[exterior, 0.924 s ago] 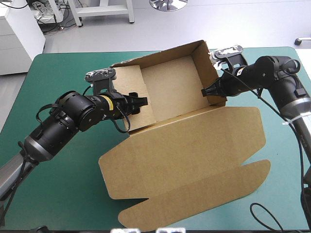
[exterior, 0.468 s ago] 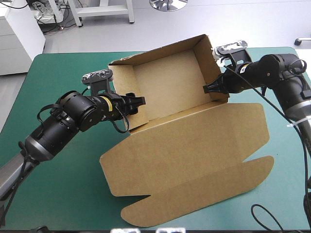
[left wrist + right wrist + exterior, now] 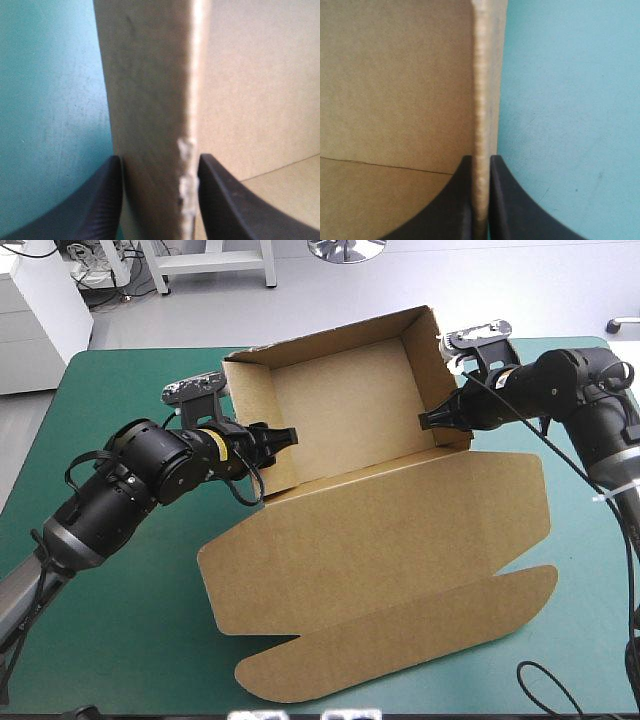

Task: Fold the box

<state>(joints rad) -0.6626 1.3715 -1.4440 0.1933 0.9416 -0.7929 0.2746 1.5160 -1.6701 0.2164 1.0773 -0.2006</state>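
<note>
The box (image 3: 345,405) is held up above the teal-green cover (image 3: 120,640) toward the far edge, with its lid (image 3: 390,540) lying flat. The left gripper (image 3: 285,435) is closing on the left side wall and the right gripper (image 3: 430,420) is clamped on the right side wall. Compared with just before, little has changed and the tray is still skewed. The walls appear formed.
</note>
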